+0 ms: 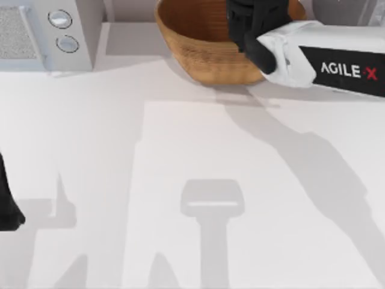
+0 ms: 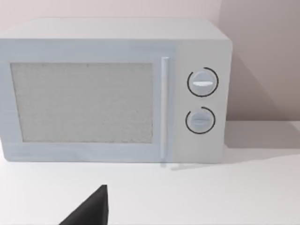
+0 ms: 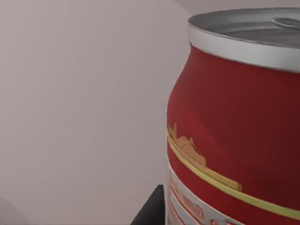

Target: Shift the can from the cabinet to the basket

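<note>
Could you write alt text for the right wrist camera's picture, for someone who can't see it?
A red drink can with a shiny silver top looms very close to the camera, upright, with gold lines and pale lettering on its side. Behind it is a plain pale wall.

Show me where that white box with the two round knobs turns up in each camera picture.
Top view: the white box sits at the table's far left corner, left of the basket.
Left wrist view: the white box faces the camera head-on, its front spanning most of the picture.
Right wrist view: this looks at the can close up, against a plain wall.
Shared landmark: the two round knobs.
</note>
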